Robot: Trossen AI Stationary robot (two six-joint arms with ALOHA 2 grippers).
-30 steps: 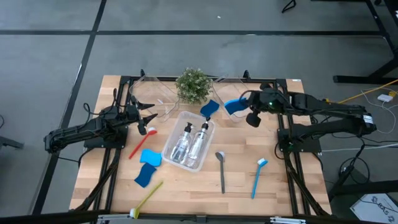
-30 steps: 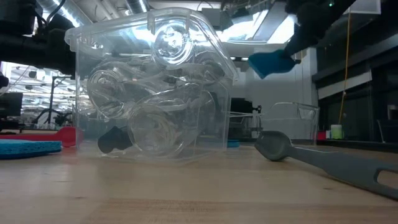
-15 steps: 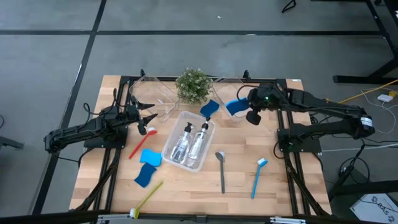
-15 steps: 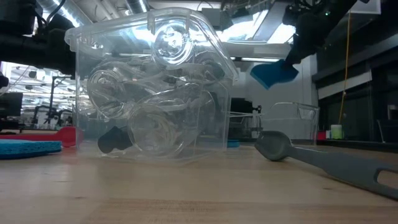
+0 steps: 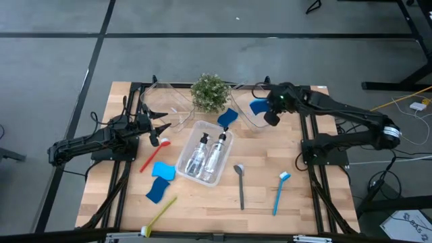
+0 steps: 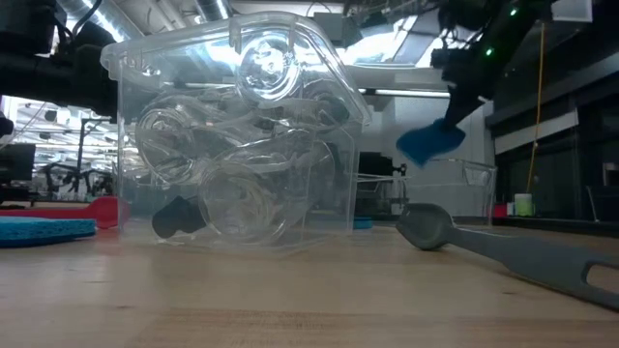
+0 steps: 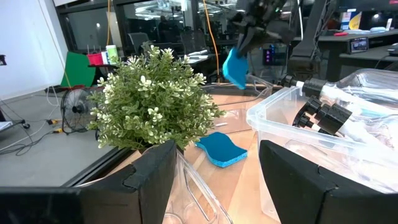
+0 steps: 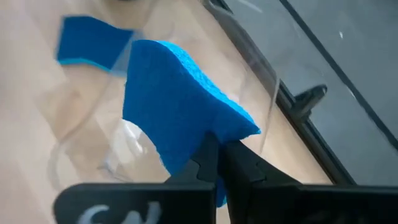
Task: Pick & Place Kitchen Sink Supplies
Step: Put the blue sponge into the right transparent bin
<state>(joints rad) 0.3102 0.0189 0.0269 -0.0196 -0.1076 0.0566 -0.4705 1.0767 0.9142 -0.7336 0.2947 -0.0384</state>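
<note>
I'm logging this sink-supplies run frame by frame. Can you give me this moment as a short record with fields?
right gripper: shut on a blue sponge, held above the clear bin at the table's back
left gripper: open, empty, near the red brush
centre bin: holds two pump bottles
other sponges: one by the plant, two at front left
loose brushes: red, grey, blue, yellow-green

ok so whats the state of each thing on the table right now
right gripper: shut on held sponge, raised over far clear bin
left gripper: open, empty
pump bottles: lying in centre bin
sponge by plant: lying flat
two sponges: on table
red brush: on table
grey brush: on table
blue brush: on table
</note>
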